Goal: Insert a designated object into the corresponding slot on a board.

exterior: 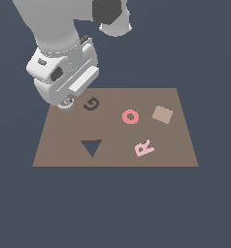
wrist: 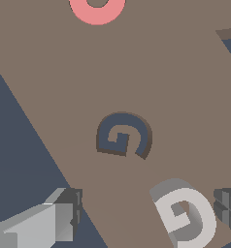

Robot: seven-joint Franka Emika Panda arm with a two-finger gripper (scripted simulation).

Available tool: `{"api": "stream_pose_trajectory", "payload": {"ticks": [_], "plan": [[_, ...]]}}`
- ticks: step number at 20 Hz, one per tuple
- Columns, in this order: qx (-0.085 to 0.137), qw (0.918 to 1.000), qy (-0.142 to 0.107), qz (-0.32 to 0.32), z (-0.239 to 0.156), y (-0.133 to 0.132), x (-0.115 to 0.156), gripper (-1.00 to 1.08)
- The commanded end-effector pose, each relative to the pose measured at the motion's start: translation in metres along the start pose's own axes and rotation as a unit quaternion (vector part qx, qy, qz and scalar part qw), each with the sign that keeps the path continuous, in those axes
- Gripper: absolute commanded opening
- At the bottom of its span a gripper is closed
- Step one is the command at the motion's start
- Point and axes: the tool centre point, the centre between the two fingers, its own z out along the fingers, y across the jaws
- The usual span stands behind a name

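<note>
The light-grey G block (wrist: 185,213) lies on the brown board (exterior: 122,155) near its far corner on the exterior view's left. In the exterior view it only peeks out under the hand (exterior: 66,105). My gripper (wrist: 146,210) is open and straddles the block. One finger (wrist: 49,225) stands well apart from it, and the other finger (wrist: 228,206) is close beside it. The dark G-shaped slot (wrist: 123,135) is empty, a short way from the block. It also shows in the exterior view (exterior: 91,103), just to the right of my gripper (exterior: 65,102).
A pink ring (exterior: 130,116), a tan square tile (exterior: 162,115) and a pale pink letter R (exterior: 144,147) lie on the board's right half. A dark triangular cut-out (exterior: 91,147) is in the near left part. The ring's edge shows in the wrist view (wrist: 97,8).
</note>
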Motion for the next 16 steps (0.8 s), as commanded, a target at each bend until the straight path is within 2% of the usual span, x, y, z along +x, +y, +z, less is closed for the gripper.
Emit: {"api": "stream_pose_trajectory", "payload": {"ticks": [1, 9, 16], "plan": [[-0.001, 0.9993, 0.0, -0.037, 0.006, 0.006, -0.009, 1.0], [-0.002, 0.9916, 0.001, -0.129, 0.022, 0.026, -0.028, 1.0], [-0.003, 0.9833, 0.002, -0.182, 0.03, 0.039, -0.037, 1.0]]}}
